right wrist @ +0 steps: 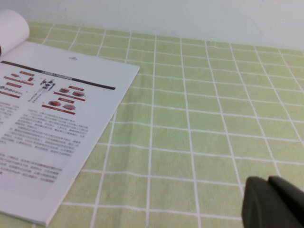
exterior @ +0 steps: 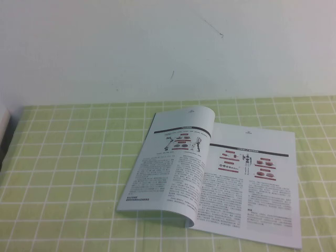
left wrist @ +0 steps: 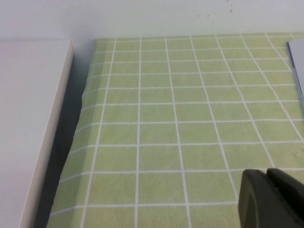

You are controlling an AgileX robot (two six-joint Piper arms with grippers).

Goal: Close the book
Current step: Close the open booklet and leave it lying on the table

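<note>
Left claw [left wrist: 266, 176] hangs over bare cloth [left wrist: 156, 133] on the left side of the counter [exterior: 63, 168], well apart from the book [exterior: 210, 173]; right claw [right wrist: 269, 183] hangs over cloth just right of the book. Both look pinched narrow and hold nothing. The book lies open near the counter's middle, its left page bowed up and its right page flat. By my judgement no part of the closing is done: one side has yet to be caught and folded over.
</note>
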